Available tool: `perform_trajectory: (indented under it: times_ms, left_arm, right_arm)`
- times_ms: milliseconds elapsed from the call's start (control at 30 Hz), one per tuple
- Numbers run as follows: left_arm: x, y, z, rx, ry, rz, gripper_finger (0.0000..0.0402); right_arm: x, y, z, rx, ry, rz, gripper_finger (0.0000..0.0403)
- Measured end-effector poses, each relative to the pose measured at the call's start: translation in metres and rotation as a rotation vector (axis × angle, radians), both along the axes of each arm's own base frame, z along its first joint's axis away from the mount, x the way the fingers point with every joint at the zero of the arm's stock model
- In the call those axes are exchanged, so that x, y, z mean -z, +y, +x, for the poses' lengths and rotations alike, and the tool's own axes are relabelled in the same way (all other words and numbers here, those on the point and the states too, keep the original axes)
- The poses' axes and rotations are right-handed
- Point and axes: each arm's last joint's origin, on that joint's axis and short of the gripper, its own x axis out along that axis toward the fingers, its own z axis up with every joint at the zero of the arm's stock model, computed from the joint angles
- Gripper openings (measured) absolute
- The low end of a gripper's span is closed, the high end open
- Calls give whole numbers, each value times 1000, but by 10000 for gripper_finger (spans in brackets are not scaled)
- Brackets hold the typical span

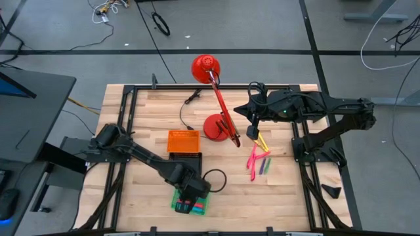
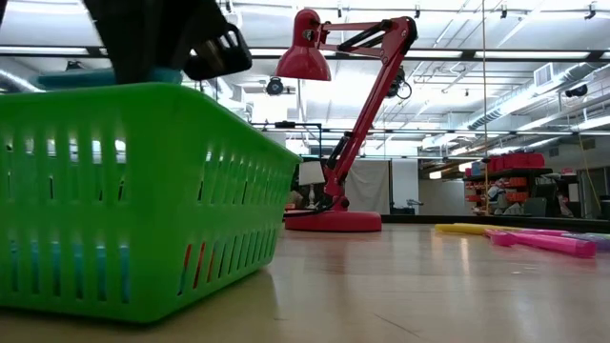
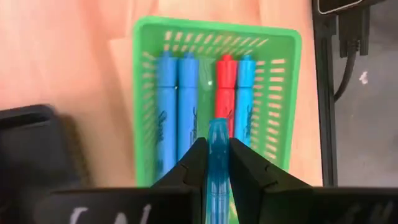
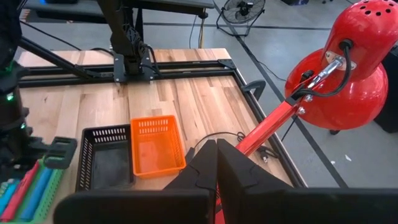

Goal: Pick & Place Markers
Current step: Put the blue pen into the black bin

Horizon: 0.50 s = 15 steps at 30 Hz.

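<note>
My left gripper [image 3: 217, 146] [image 1: 191, 196] hangs over the green tray [image 3: 280, 93] near the table's near edge, shut on a light blue marker [image 3: 217, 134]. Three blue markers [image 3: 166, 106] and a red one [image 3: 226, 81] lie flat in the tray. Pink [image 1: 252, 160], yellow [image 1: 262, 141] and green [image 1: 267, 165] markers lie loose on the table right of the lamp; the low view shows them too [image 2: 543, 240]. My right gripper [image 4: 216, 146] [image 1: 254, 128] is raised just beyond those loose markers, shut, with nothing plainly between its fingers. My left gripper pinches the light blue marker's barrel [image 3: 217, 158] between its two fingers [image 3: 198, 163], coming from above and pointing down. The marker lies along the fingers, and its end [image 3: 217, 127] sticks out past the fingertips. It is lifted clear above the markers in the tray.
A red desk lamp [image 1: 216, 124] stands mid-table, its arm slanting close beside my right gripper. An orange tray [image 1: 183, 141] and a black tray [image 4: 102, 162] sit between the lamp and the green tray. A black cable [image 1: 215, 178] loops beside the left arm. Bare wood lies right of the green tray.
</note>
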Motion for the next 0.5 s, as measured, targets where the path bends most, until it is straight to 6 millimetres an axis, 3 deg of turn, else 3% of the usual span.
perform_trajectory:
  times_ms: [500]
  left_arm:
    - [-27, 34, 11, 17, 49, 9, 46]
  right_arm:
    - [0, 0, 0, 1, 2, 1, 8]
